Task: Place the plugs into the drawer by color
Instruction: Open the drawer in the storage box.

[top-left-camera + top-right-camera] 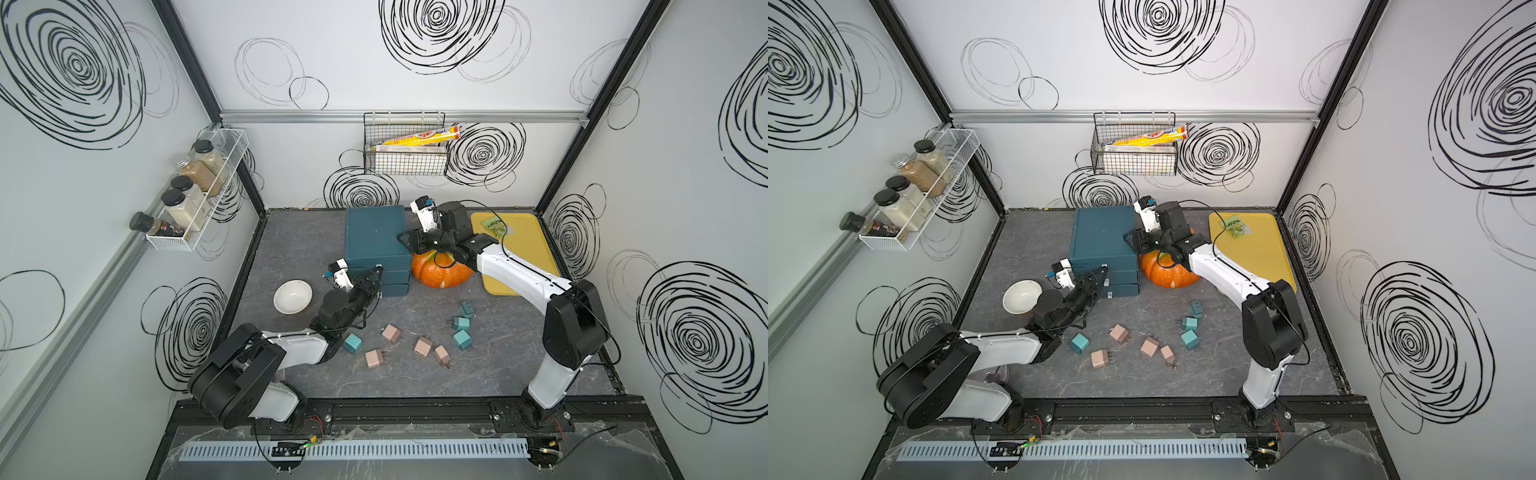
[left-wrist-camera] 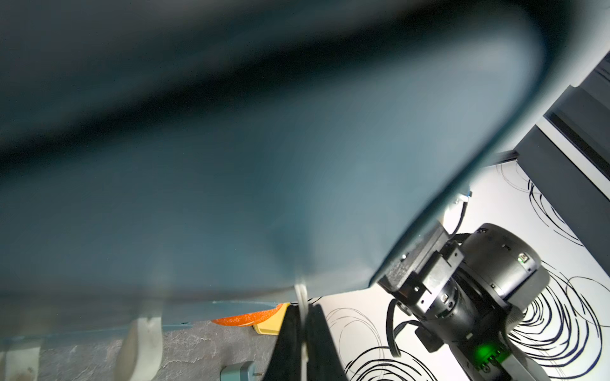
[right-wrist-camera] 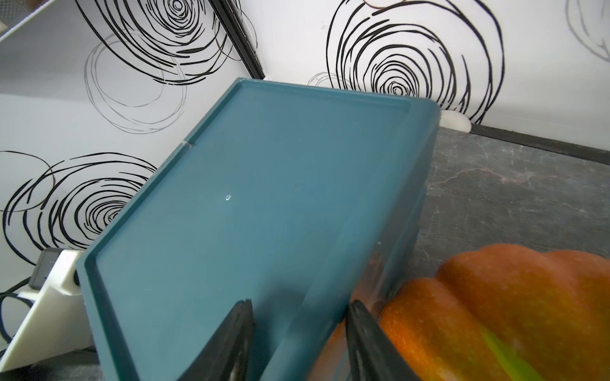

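Grey marbled desk (image 1: 498, 365) under everything. Rear R: yellow tray (image 1: 528, 249), flat, w/ small green packet (image 1: 494, 226) at its far end. Rear centre: dark teal chest (image 1: 374, 232), 3 shallow drawers stacked, fronts toward the arms, top drawer (image 1: 390, 264) w/ small white pull tab (image 1: 378, 266). Orange pumpkin (image 1: 440, 272) up against chest's R side, between chest & tray. White bowl (image 1: 293, 296) upright, L of chest, apart from it. All 8 plugs loose on desk in front of chest: 4 pink plugs (image 1: 391, 333) (image 1: 374, 358) (image 1: 423, 346) (image 1: 442, 355) in a loose row mid-desk, prongs showing on some; 3 teal plugs (image 1: 467, 308) (image 1: 461, 323) (image 1: 462, 339) bunched in front of pumpkin, apart from it; 4th teal plug (image 1: 352, 343) just beside L forearm. At top drawer front, left end effector (image 1: 376, 272), fingers pressed together & pinching the pull tab; in L wrist view, white tab caught between the two black fingers (image 2: 287, 330). At chest's top R edge, above pumpkin, right end effector (image 1: 405, 241); in R wrist view, fingers (image 3: 231, 339) spread astride that edge, one over chest's top, other down the side next to pumpkin. Cannot tell whether pressing on chest.
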{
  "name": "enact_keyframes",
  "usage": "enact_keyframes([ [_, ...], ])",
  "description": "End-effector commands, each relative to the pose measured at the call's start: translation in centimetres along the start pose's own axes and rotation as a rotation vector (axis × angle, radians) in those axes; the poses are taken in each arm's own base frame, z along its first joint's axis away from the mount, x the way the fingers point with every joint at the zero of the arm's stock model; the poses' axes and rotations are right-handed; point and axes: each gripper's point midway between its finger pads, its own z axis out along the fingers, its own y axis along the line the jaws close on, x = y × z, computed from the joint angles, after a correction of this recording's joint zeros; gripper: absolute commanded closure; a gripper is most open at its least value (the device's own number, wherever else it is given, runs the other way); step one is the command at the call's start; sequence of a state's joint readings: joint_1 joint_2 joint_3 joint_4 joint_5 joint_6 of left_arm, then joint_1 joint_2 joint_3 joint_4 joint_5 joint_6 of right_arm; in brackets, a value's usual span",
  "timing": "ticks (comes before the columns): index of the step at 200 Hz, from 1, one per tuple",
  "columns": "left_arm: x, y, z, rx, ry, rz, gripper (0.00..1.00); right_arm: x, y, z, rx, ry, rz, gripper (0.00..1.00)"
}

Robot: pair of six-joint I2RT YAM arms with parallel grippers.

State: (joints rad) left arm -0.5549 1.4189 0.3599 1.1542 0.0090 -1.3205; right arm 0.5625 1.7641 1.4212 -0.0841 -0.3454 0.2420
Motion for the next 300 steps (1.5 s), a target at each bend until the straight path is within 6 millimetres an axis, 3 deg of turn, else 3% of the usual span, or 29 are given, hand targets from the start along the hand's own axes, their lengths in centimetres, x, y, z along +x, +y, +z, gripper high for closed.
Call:
enact_keyframes([
  [1,0.8,-1.4,-0.8,0.05,0.034,0.035,1.0,5.5,-1.5,1.2,0.029,0.164,0.022,0.51],
  [39,3.1,-2.0,-3.2,0.056,0.086,0.056,1.0,5.7,-1.7,1.7,0.032,0.175,0.028,0.53],
  [90,4.6,-3.1,-6.9,0.078,0.124,0.088,1.0,5.3,-1.8,2.0,0.032,0.168,0.032,0.53],
  [160,6.1,-0.7,-9.0,0.019,0.167,0.104,1.0,4.9,-1.5,2.5,0.012,0.159,0.086,0.53],
  [216,6.8,-0.8,-9.7,-0.007,0.169,0.157,0.96,5.1,-1.7,2.5,0.023,0.16,0.094,0.53],
  [240,7.5,-0.9,-10.1,0.007,0.187,0.149,1.0,5.1,-1.9,2.5,0.031,0.159,0.089,0.53],
  [253,7.5,-0.7,-10.1,-0.005,0.182,0.154,0.9,5.3,-1.9,2.6,0.03,0.164,0.091,0.53],
  [271,7.3,-0.4,-10.2,-0.016,0.174,0.158,0.83,5.4,-1.8,2.6,0.024,0.168,0.094,0.53],
  [285,7.2,-0.4,-10.4,-0.012,0.172,0.162,0.65,5.4,-1.7,2.5,0.022,0.167,0.092,0.52],
  [300,6.9,-0.3,-10.5,-0.026,0.16,0.175,0.47,5.0,-1.4,2.3,0.012,0.159,0.089,0.42],
])
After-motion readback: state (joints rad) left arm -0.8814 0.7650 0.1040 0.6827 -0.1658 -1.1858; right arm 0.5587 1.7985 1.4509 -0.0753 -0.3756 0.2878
